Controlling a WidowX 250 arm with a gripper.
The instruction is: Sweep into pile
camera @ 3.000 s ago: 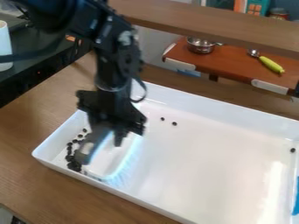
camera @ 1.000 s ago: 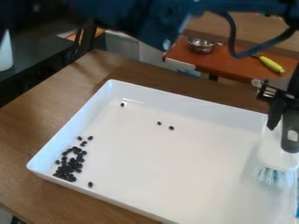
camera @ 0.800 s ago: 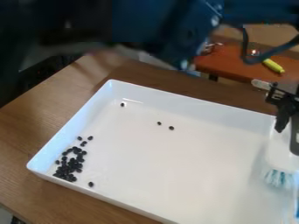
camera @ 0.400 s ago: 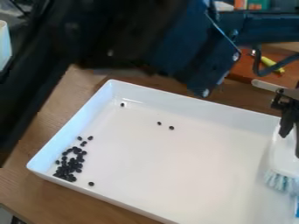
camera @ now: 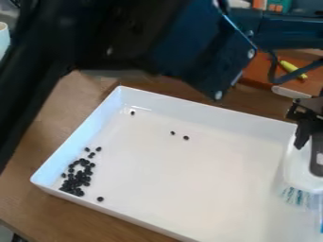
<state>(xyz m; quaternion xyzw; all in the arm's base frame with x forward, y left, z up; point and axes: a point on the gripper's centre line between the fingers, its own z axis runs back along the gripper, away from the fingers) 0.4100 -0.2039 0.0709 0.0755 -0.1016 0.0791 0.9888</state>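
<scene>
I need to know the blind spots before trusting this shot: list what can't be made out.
Camera view:
- Tray: near right corner, cut off by the picture's edge.
- Brush: right side, cut off by the right edge.
- Dark bits: pile too small and crowded to count.
- Blue thing: cut off at right.
- Table: partly hidden behind the arm.

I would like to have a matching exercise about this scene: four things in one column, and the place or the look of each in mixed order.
1. brush
2. densest group of black pieces
3. tray
4. yellow-green object

A. white, with raised sides
B. beyond the tray, on red-brown surface
C. bristles at its lower end
D. in the tray's lower-left corner area

Pairs: 1-C, 2-D, 3-A, 4-B
</scene>
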